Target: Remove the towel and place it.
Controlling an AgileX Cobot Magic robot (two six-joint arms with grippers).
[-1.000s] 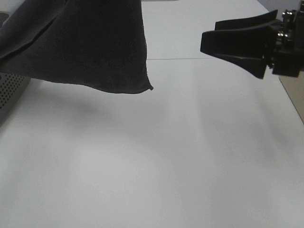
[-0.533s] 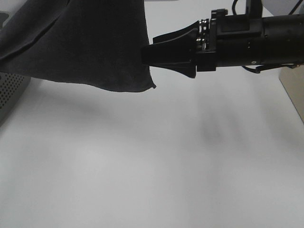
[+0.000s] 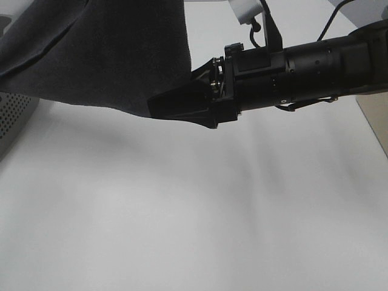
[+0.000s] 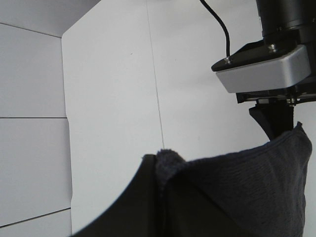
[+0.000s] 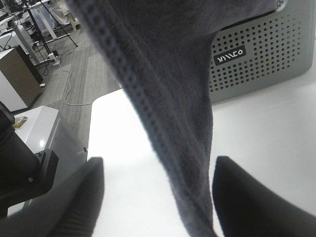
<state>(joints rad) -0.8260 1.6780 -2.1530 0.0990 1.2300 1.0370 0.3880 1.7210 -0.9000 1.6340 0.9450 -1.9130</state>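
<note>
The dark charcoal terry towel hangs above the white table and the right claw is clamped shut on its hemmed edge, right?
Not clamped. The right wrist view shows the right gripper open, its fingers apart with the hemmed edge of the dark charcoal terry towel hanging between them. The rest holds.

Black right gripper; black cylindrical arm; thin cable.

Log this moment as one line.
left claw: shut on towel | right claw: open, astride towel edge | towel: hanging above table

White table — grey plank floor, brown cabinet beyond.
</note>
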